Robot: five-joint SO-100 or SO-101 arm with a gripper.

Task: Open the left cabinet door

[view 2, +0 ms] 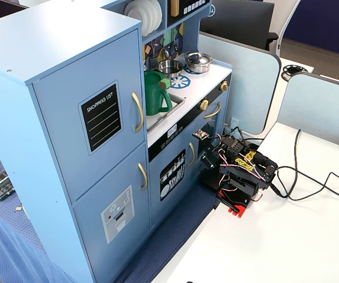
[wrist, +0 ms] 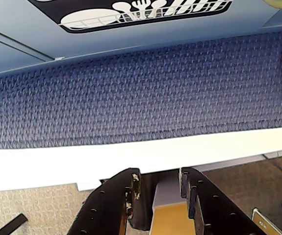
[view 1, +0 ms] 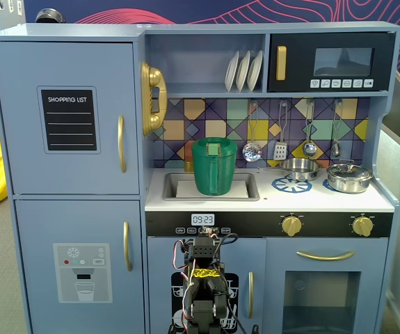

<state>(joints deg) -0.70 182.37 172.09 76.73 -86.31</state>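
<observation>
The left cabinet door (view 1: pixel 66 117) is seen shut; the fingers (wrist: pixel 159 188) are held slightly parted, gripping nothing, low over the white desk (wrist: pixel 82 164), well apart from its gold handle (view 1: pixel 122 143)

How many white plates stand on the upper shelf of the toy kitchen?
3 white plates stand upright side by side on the shelf, just left of the microwave. None seems hidden.

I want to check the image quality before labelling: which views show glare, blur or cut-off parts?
A fixed view: sharp, even light; glare on the microwave window, arm cropped at the bottom. Wrist view: gripper fingers close and soft, carpet sharp, bright white table edge. Another fixed view: tilted, daylight from the right, left cabinet door sharp.
</observation>
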